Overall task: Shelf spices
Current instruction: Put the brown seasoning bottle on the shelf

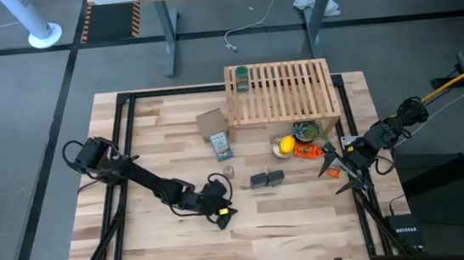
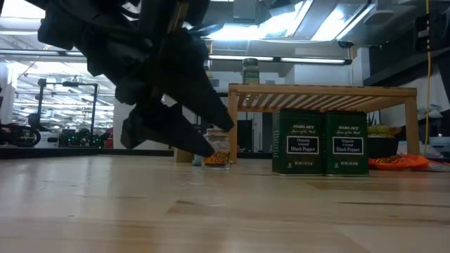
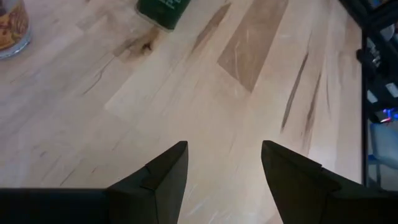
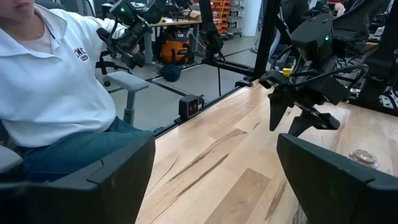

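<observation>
While our left pincer (image 1: 222, 217) hangs open and empty over bare tabletop (image 1: 292, 226), the small glass jar (image 1: 228, 172) stands just beyond it toward the shelf (image 1: 288, 90), with the two dark tins (image 1: 267, 179) side by side to its right. The green bottle (image 1: 242, 79) already stands on the shelf's left end. Our right pincer (image 1: 345, 175) waits wide open at the right edge. We judge the jar comes next; it is small and smooth, so an off-centre closing could tip it or knock it into the tins.
</observation>
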